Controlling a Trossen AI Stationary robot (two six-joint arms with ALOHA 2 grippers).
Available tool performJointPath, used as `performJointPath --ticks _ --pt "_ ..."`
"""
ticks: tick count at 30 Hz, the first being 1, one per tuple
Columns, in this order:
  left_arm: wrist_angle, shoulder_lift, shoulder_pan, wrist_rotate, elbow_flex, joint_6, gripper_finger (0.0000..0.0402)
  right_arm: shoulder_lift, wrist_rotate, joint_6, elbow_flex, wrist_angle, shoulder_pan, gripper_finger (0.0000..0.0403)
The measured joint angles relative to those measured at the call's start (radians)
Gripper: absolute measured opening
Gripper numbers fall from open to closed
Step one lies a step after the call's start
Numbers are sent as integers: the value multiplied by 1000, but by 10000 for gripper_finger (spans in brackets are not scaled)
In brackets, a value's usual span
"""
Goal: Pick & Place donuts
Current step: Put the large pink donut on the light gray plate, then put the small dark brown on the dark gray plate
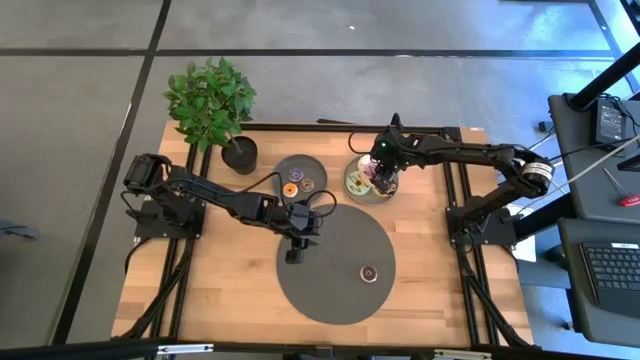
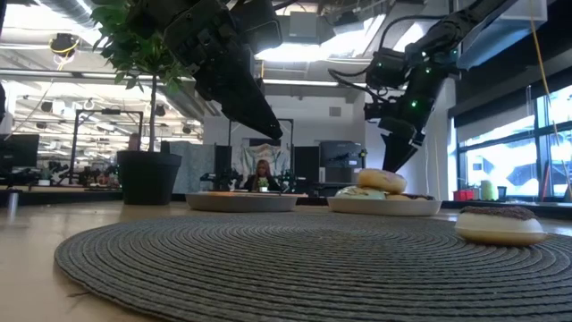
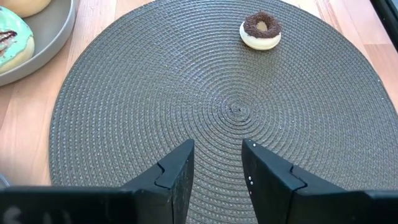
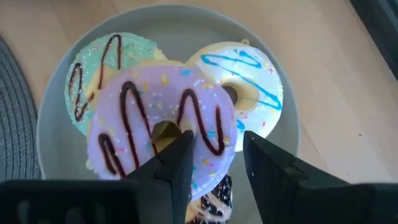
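Observation:
Several donuts are piled on the right grey plate point(image 4: 56, 112). A purple donut point(image 4: 137, 106) with brown drizzle lies tilted on top of a mint donut point(image 4: 93, 62) and a white, blue-striped donut point(image 4: 249, 81). My right gripper point(image 4: 216, 149) is open just above the purple one, with one finger by its hole and the other past its outer edge. A chocolate donut point(image 3: 261, 31) rests on the dark mat point(image 3: 186, 93). My left gripper point(image 3: 217, 155) hangs open over the mat's left part, holding nothing. Three small donuts point(image 1: 297, 185) lie on the left plate point(image 1: 300, 165). My right gripper comes at the purple donut from above, slanting down. The ring's side point(image 4: 214, 134) shows in the gap between its fingers. I cannot tell whether a finger point(image 4: 180, 155) touches the icing. The donut rests tilted on the donuts under it.
A potted plant point(image 1: 215, 110) stands at the table's far left corner, beside the left plate. The mat point(image 1: 335, 265) fills the near middle of the wooden table, with bare wood on either side. Beyond the table, the low view shows an office room.

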Motion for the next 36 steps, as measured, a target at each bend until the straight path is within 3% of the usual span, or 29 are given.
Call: performJointPath --ticks 13,20,24,28,31,36 --pt "43 0 1 0 0 0 128 -246 49 52 9 -34 70 142" --pt "161 0 -6 2 0 11 128 -448 43 148 -57 14 319 142" --pt "264 8 -7 7 0 60 128 -512 152 213 -137 112 512 142" --pt "471 74 -3 70 1 83 128 -519 320 224 -194 190 650 142" --pt "616 153 2 121 3 95 128 -519 424 234 -199 196 703 142" --pt "629 303 7 128 96 135 128 -520 456 233 -199 225 723 142"
